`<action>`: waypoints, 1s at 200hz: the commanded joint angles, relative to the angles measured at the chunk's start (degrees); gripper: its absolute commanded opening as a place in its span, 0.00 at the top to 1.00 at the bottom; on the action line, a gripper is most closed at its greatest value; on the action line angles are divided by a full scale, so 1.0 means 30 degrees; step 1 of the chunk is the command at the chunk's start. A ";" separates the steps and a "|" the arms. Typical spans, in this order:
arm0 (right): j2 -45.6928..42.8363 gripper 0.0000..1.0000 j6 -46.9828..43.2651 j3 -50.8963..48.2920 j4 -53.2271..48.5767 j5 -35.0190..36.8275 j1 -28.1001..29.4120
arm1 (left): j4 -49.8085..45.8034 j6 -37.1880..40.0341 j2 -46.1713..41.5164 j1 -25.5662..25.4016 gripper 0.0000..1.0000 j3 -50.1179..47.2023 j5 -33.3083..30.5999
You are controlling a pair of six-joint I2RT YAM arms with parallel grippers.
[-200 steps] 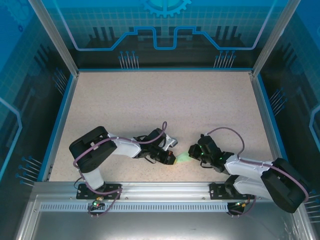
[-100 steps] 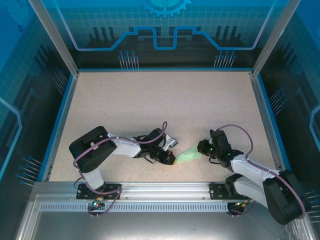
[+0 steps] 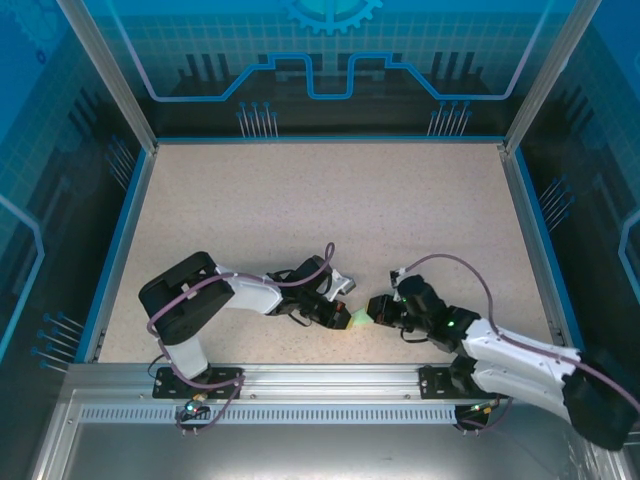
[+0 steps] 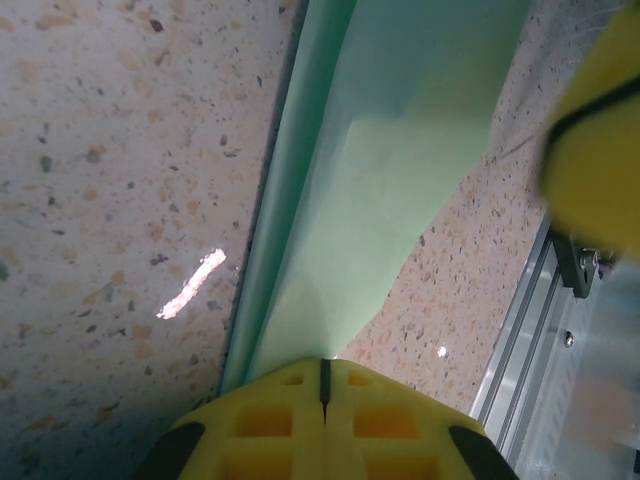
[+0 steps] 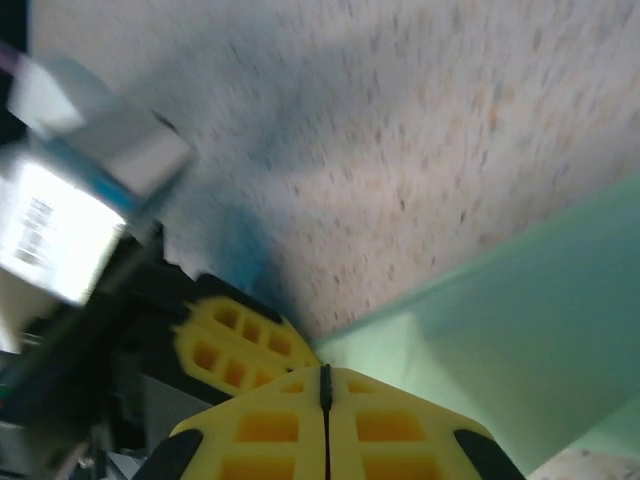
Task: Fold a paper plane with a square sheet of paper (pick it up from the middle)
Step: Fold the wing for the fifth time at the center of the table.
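**Item:** paper sheet [image 4: 400, 180], pale mint green, part-folded into a long narrow strip with a doubled edge down one side.

**Location:** You had it low over the speckled table [image 3: 300, 220], near the front edge and between the two arms. From the top view I could not tell whether it touched the surface.

**Left gripper** [image 4: 322, 365]: The yellow jaws were pressed together on one end of the strip, which ran straight out from between them.

**Right gripper** [image 5: 322, 375]: The jaws were likewise pressed together. In its wrist view the green paper ran right up to the pads, but they were shut empty, above the sheet. The left gripper's fingers [image 5: 235, 345] sat just beside it.

**Handling, as judged:**
- The paper was very light and thin. It was limp across a single layer and somewhat stiffer along the folded edge.
- It would take a crease from any stray squeeze.
- It would likely tear or slip out if you held it with both arms and drew them apart.

**Where to hold, as judged:** You did best to grip the layered fold or centre line, where several thicknesses gave the pads something firm. The loose single-layer flap was better avoided.
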 commanded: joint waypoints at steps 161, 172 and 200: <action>0.5738 0.97 -0.3434 -0.1082 0.4518 0.1112 -0.3531 | -0.3463 0.1080 0.0988 0.0321 1.00 -0.0791 -0.0907; 0.5870 0.97 -0.3749 -0.1042 0.4484 0.0801 -0.4066 | -0.3582 0.1083 0.0913 0.0343 1.00 -0.0738 -0.0790; 0.5974 0.97 -0.4606 -0.1239 0.4455 -0.0182 -0.5842 | -0.3954 0.1109 0.0326 0.0343 1.00 -0.0719 -0.0458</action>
